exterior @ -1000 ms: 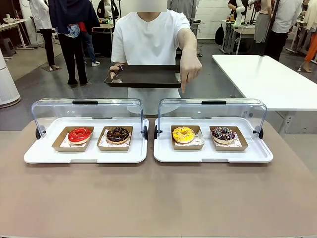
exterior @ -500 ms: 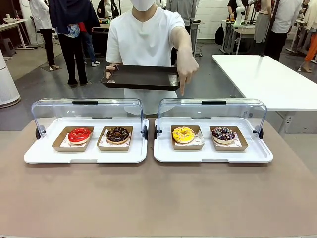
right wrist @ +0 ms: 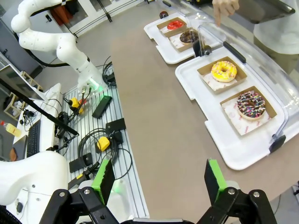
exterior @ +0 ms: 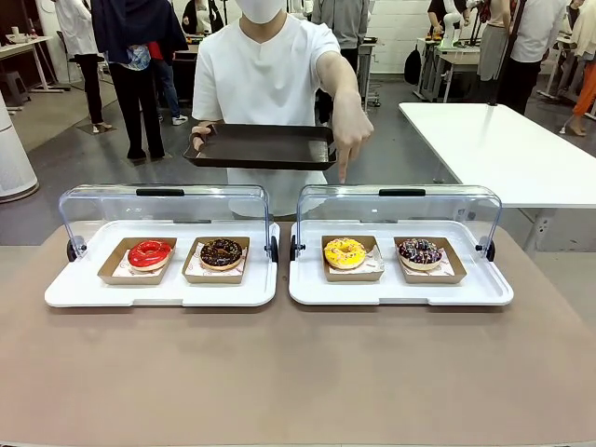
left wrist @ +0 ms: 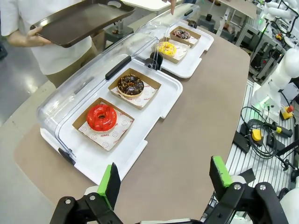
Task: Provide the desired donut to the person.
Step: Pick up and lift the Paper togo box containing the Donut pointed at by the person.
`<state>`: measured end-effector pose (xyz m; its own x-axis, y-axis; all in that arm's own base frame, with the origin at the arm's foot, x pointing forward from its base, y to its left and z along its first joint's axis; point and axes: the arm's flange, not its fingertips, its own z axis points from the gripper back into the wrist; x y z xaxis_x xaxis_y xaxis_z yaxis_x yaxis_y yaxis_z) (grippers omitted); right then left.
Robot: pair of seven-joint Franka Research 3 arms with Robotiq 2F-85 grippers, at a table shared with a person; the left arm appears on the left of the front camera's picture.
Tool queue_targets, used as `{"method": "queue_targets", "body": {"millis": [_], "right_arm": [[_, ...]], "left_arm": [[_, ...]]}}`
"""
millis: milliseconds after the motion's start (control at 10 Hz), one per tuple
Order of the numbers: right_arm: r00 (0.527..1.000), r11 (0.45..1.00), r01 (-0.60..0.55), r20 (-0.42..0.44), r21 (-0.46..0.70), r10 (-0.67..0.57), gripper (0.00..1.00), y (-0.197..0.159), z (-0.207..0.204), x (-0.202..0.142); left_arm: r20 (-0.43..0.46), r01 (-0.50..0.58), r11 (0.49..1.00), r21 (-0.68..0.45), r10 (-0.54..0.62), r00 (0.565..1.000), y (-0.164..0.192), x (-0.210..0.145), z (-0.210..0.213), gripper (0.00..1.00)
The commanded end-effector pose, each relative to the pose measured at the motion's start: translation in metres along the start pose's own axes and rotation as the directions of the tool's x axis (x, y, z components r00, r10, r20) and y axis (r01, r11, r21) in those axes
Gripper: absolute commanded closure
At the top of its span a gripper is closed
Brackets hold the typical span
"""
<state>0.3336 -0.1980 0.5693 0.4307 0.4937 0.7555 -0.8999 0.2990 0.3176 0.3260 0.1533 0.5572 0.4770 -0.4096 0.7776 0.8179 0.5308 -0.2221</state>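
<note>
Four donuts sit in paper boats on the bench (exterior: 298, 372), across the middle of the front view: a red donut (exterior: 149, 252) and a chocolate donut (exterior: 221, 251) in the case at centre left, a yellow donut (exterior: 345, 251) and a sprinkled donut (exterior: 419, 250) in the white case (exterior: 400, 293) at centre right. Both clear lids are tipped back and open. At top centre the person (exterior: 270, 74) holds a dark tray (exterior: 265, 146) in one hand and aims the index finger of the pointing hand (exterior: 352, 130) straight down, just above and behind the yellow donut, so that is most likely the one wanted. Both claws hang well back from the cases with nothing in them: the left claw (left wrist: 164, 179), at the bottom of its wrist view, has its jaws wide apart, and so has the right claw (right wrist: 159, 175). The right arm looks the better choice, since the yellow donut lies in the upper right of its wrist view. To do it well, come down over the cardboard boat (exterior: 354, 276) and clamp on its side walls rather than the glaze. Lift it level, keeping clear of the raised lid (exterior: 447, 209) and the sprinkled donut just beside. Then carry it over the lid and set it on the dark tray, away from the person's fingers on the rim.
</note>
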Motion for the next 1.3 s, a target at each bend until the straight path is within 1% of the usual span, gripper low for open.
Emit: {"method": "queue_targets", "body": {"millis": [0, 1200], "right_arm": [[1.0, 1.0, -0.003, 0.005, 0.003, 0.003, 0.0, -0.0013, -0.0005, -0.0002], [1.0, 1.0, -0.003, 0.005, 0.003, 0.003, 0.0, -0.0013, -0.0005, -0.0002]], "left_arm": [[0.015, 0.006, 1.0, -0.005, -0.006, 1.0, 0.0006, 0.0015, 0.0009, 0.0], [0.015, 0.006, 1.0, -0.005, -0.006, 1.0, 0.0006, 0.0015, 0.0009, 0.0]]}}
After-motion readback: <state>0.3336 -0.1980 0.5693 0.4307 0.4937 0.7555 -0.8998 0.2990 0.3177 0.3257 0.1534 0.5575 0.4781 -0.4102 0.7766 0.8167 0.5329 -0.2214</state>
